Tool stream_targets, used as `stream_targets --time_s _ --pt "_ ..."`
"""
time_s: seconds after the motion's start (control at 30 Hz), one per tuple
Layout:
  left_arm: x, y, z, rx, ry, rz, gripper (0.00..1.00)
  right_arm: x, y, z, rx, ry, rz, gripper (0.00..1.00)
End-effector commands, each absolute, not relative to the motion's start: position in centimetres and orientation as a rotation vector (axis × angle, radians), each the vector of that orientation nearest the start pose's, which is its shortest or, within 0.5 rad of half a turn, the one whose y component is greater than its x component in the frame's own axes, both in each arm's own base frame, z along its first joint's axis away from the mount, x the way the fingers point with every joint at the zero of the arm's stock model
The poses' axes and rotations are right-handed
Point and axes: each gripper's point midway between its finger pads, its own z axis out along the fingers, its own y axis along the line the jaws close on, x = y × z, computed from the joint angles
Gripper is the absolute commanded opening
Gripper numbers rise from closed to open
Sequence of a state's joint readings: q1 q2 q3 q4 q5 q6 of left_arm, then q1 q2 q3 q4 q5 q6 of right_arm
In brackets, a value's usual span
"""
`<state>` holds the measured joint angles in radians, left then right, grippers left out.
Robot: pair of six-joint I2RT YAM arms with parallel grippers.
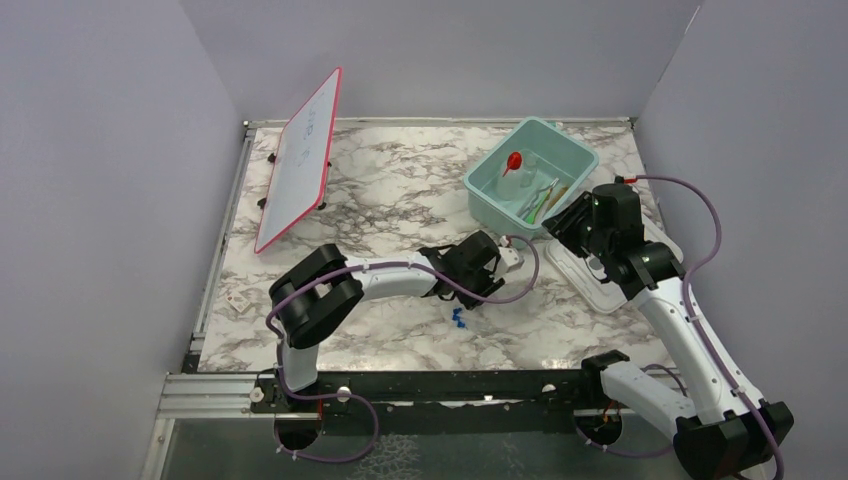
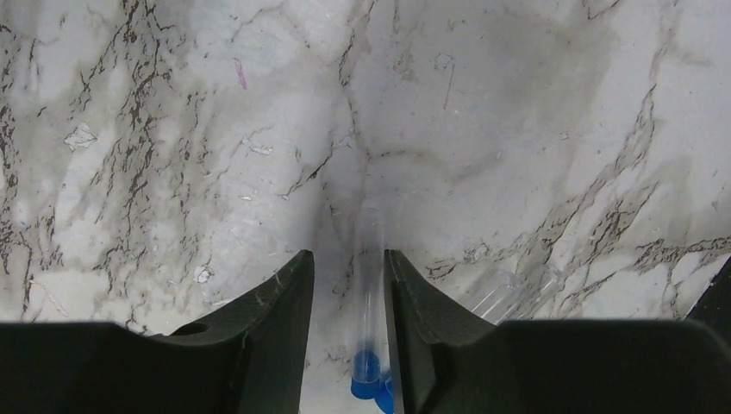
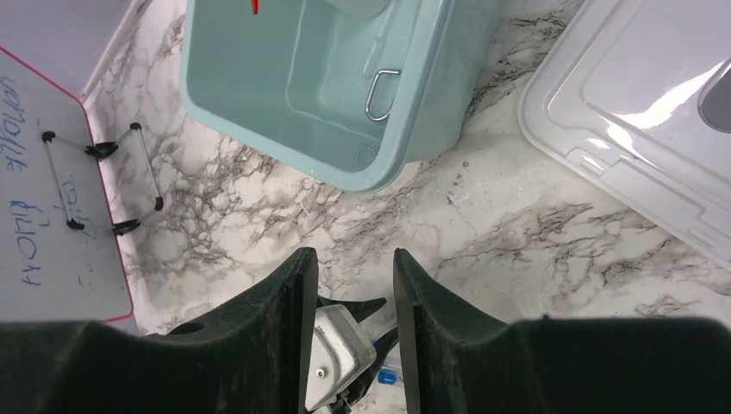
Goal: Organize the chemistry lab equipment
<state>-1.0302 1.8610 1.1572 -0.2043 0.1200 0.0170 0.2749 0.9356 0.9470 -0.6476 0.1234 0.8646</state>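
Nearer than the teal tub (image 3: 241,78), a blue-capped clear tube (image 2: 369,285) lying on the marble surface (image 2: 517,129) is straddled by the left gripper (image 2: 349,254), parted and not clamped. The right gripper (image 3: 353,252), parted and empty, is held just before the tub, wherein the red funnel (image 1: 513,160) is seen.

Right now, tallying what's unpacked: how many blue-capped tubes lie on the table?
3. One tube lies inside the left end effector; the other two tubes lie beside it, partly behind a finger. Others may be hidden.
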Motion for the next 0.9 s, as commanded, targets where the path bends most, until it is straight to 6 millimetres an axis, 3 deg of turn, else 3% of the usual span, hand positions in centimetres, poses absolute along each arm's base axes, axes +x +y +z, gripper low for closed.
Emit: stream_targets --time_s 0.0,0.27,0.4,0.53,0.63,0.73,0.87 --pt "20.9 -38.8 3.0 1.363 2.174 -0.515 0.37 27.8 8.2 21.7 0.755 2.113 0.464 0.42" --pt "21.3 -37.4 1.5 1.366 2.219 -0.394 0.42 28.1 8.5 21.5 0.761 2.113 0.477 0.42" --pt "21.8 -36.7 0.9 1.361 2.234 -0.33 0.34 28.2 8.6 21.6 0.764 2.109 0.486 0.42" --pt "22.9 -36.3 1.6 1.313 2.22 -0.261 0.23 28.4 8.8 21.8 0.747 2.106 0.496 0.42" --pt "24.6 -36.0 3.2 1.229 2.214 -0.239 0.21 28.8 9.1 22.2 0.695 2.104 0.502 0.42" --pt "26.8 -35.6 6.1 1.085 2.22 -0.291 0.21 29.5 9.9 22.9 0.595 2.102 0.534 0.42" --pt "29.7 -35.4 12.8 0.85 2.17 -0.459 0.21 30.0 12.5 24.7 0.407 2.064 0.676 0.43"
